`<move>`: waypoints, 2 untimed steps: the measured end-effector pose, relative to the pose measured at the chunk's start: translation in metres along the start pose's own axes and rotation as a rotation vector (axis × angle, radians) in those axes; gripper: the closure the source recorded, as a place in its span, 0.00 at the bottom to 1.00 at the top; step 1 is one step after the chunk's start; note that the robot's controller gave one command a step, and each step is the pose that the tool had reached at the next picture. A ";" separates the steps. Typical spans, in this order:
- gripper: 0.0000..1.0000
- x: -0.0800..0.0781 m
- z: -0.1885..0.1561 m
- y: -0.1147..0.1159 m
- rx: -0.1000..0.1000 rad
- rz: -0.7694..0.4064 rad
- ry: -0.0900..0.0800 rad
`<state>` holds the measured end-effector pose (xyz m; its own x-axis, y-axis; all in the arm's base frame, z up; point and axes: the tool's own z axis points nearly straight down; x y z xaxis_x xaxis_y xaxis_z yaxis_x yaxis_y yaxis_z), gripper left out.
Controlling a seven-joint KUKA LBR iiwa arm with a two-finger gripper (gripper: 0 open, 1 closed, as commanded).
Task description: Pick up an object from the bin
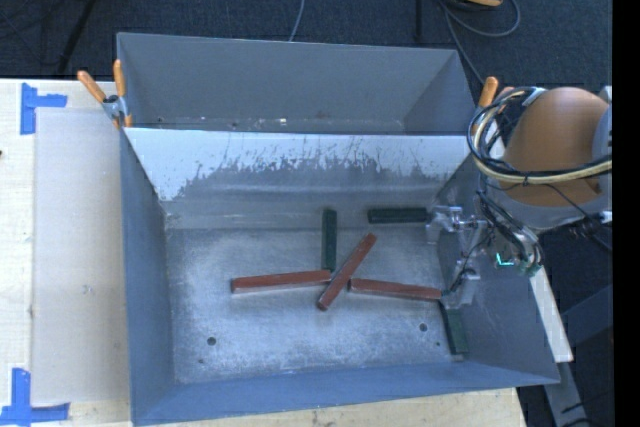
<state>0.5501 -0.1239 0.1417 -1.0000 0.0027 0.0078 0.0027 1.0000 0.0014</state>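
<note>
My gripper (461, 255) hangs low against the bin's right wall. Just below its tip, the right end of a brown flat stick (395, 290) lies on the floor. A dark green stick (455, 329) lies lengthwise along the right wall, below the gripper. Another dark green stick (396, 214) lies crosswise to the gripper's upper left. No thing shows in the gripper.
At the bin's middle, a brown stick (347, 271) leans diagonally across a second brown stick (280, 283). An upright dark green stick (328, 237) touches them from above. The arm with its orange cover and cables hangs over the right rim.
</note>
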 end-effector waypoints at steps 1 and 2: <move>0.00 0.027 0.075 0.003 -0.001 0.183 -0.003; 1.00 0.025 0.073 0.003 0.001 0.178 -0.007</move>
<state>0.5247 -0.1207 0.0693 -0.9837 0.1800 0.0009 0.1800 0.9837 -0.0003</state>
